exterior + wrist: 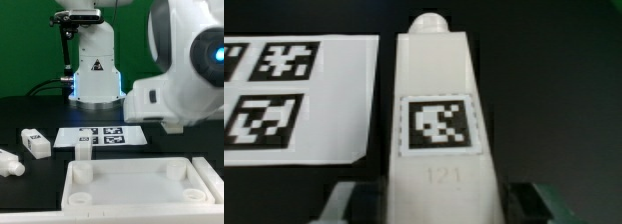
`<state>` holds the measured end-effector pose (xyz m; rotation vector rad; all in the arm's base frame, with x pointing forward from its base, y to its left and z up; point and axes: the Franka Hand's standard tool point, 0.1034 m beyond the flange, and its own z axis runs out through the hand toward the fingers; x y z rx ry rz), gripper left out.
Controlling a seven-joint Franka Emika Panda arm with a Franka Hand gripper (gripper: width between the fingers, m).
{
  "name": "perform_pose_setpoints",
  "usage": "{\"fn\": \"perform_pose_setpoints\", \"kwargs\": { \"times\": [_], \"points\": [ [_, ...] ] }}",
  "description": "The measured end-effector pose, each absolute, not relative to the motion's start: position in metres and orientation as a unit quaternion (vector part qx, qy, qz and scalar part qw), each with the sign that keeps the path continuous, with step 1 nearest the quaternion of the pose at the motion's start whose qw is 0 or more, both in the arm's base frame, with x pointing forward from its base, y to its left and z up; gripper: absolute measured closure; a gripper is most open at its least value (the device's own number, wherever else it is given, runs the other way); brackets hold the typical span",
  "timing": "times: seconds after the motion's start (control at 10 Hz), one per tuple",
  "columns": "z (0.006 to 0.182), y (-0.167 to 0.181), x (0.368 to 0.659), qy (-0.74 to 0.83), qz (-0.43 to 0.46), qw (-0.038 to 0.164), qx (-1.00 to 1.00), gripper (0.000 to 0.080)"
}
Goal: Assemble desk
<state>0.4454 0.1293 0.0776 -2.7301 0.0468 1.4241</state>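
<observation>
In the wrist view a white desk leg with a square tag lies on the dark table, its rounded end pointing away from me. My gripper straddles its near end. One finger stands on each side, with a thin dark strip between finger and leg, so contact is unclear. In the exterior view the arm's big white housing hides most of the gripper and of this leg. The rimmed tabletop lies at the front. A second leg and a third lie at the exterior view's left.
The marker board lies flat beside the straddled leg, between the tabletop and the white robot base. Dark cables run behind the base.
</observation>
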Motion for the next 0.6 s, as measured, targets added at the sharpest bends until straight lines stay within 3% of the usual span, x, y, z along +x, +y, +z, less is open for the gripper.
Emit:
{"fn": "perform_pose_setpoints", "kwargs": {
  "times": [0.1,0.4,0.5,0.6],
  "points": [
    [0.088,0.135,0.452,0.010,0.420,0.028,-0.907,0.0515],
    [0.089,0.135,0.456,0.015,0.341,0.033,-0.939,0.0515],
    [0.104,0.130,0.468,0.005,0.322,0.043,-0.946,0.0515],
    [0.134,0.118,0.495,-0.011,0.285,0.058,-0.957,0.0514]
  ]
}}
